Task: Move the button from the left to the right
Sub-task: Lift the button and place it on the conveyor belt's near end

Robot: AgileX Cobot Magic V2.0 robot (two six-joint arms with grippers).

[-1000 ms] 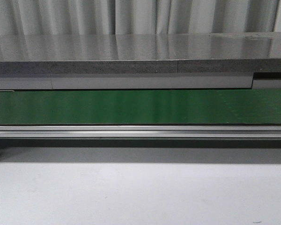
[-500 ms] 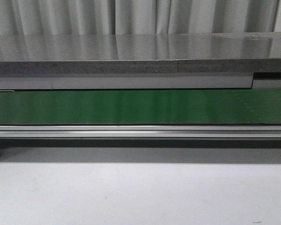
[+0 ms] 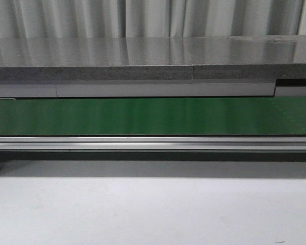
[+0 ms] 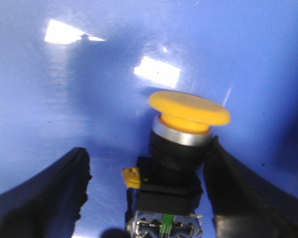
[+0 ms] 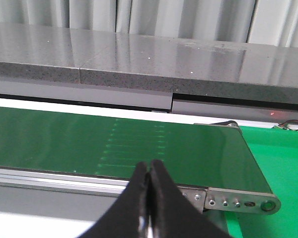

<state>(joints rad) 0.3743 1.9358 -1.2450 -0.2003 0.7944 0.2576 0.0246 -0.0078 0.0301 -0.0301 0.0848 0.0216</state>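
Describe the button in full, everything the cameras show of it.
The button appears only in the left wrist view. It has a round yellow-orange mushroom cap, slightly tilted, above a silver collar and a black blocky body, with a small yellow tab on one side and a metal-and-clear base at the frame's edge. It sits over a glossy blue surface, between the open fingers of the left end effector. One finger lies close against its body; actual contact is unclear.

The left gripper [image 4: 144, 188] is being closed from partly open, its two black fingers [image 4: 44, 198] being spread well apart, one of them being pressed against something between them. The right gripper [image 5: 149, 198] is being kept closed, its fingertips being pressed together with nothing between them.
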